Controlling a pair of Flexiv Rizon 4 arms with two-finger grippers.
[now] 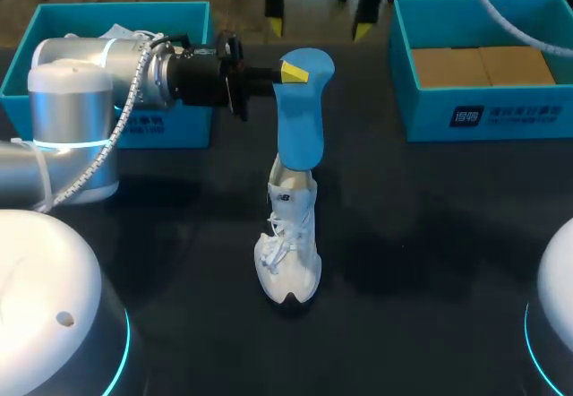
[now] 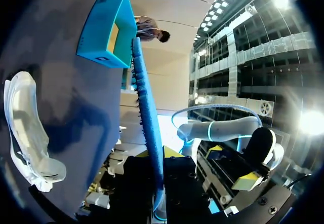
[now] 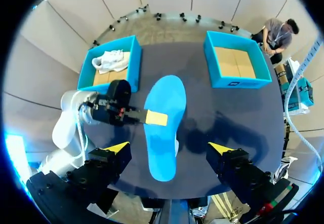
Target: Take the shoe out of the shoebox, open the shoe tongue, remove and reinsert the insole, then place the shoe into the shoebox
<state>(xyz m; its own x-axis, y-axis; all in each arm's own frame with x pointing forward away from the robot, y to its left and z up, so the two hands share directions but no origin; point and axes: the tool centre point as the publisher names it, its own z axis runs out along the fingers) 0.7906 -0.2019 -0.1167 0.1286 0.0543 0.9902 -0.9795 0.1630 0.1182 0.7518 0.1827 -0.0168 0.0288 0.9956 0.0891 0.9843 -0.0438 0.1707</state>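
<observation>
Since my left gripper [image 1: 294, 72], poised over the white sneaker [image 1: 288, 253], is clamped on the blue insole [image 1: 300, 127], I judge that insole light and floppy, best pinched flatwise.

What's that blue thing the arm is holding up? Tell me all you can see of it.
A blue insole, foot-shaped, thin and foam-like. The left gripper pinches one long edge, holding it roughly level in the air above the white shoe, clear of it. Nothing else touches it.
</observation>
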